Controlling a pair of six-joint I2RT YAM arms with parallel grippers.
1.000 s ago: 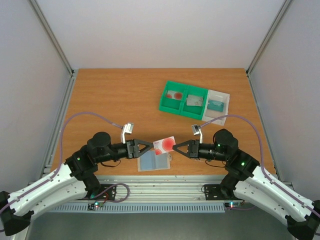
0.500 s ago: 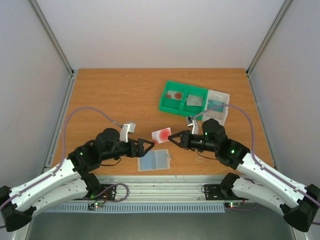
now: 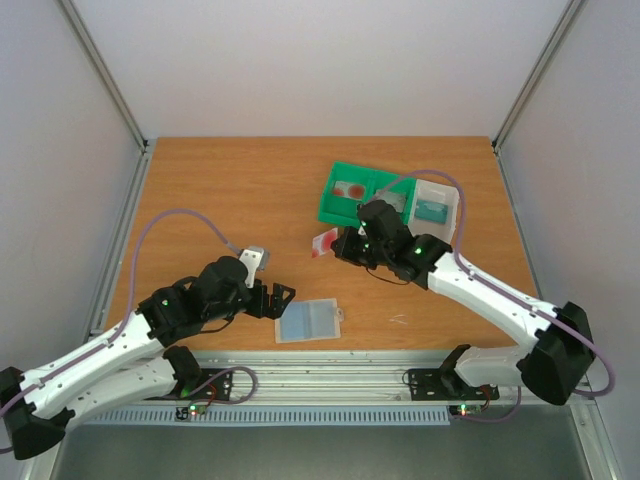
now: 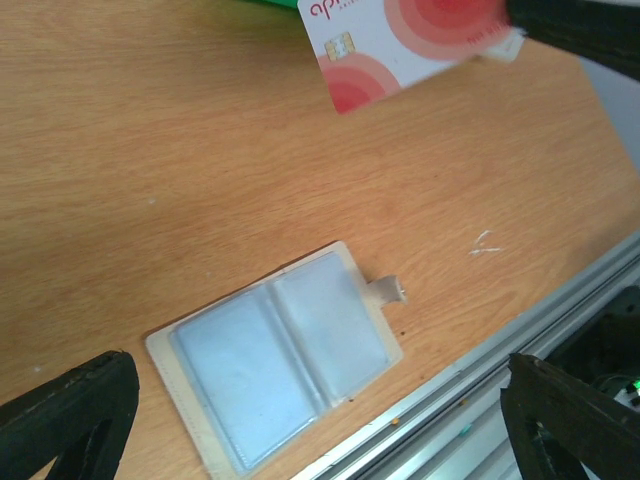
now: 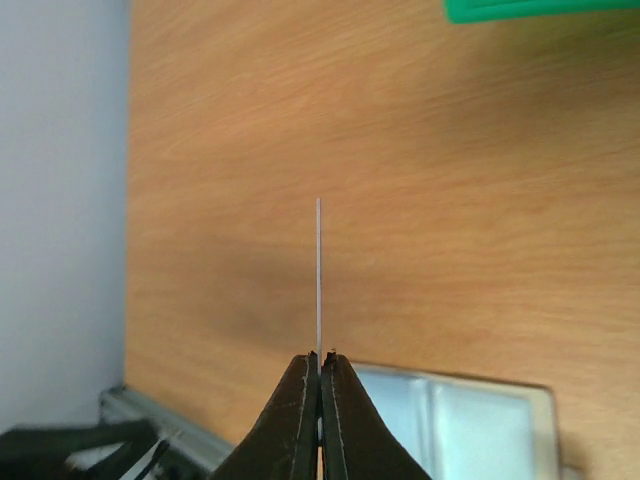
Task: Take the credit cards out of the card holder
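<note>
1. The right hand [image 3: 336, 247] was closed on a red-marked credit card [image 3: 322, 243], pinching it by one short edge. In the right wrist view the card showed edge-on, a thin line rising from between the shut fingertips.
2. That card was held in the air above the bench [image 3: 220, 200], near the middle of the surface and at about 12 o'clock from the card holder [image 3: 308, 321].
3. The card holder lay flat on the bench at 6 o'clock in the top view, just beside the near edge, with its small tab [image 4: 388, 290] pointing towards 3 o'clock.
4. The left hand [image 3: 281, 297] was spread wide and gripped nothing. It sat just at 10 o'clock of the holder. In the left wrist view its dark fingers [image 4: 70, 415] filled the two lower corners, with the holder lying between them.
5. A green bin [image 3: 345, 216] stood at 1 o'clock on the bench. Its left compartment held a second red-marked card [image 3: 350, 189], and its right compartment held a greyish card [image 3: 394, 201], partly hidden by the right arm [image 3: 480, 295].
6. A white tray [image 3: 420, 188] sat against the bin's 3 o'clock side, with a teal card [image 3: 431, 210] in it.
</note>
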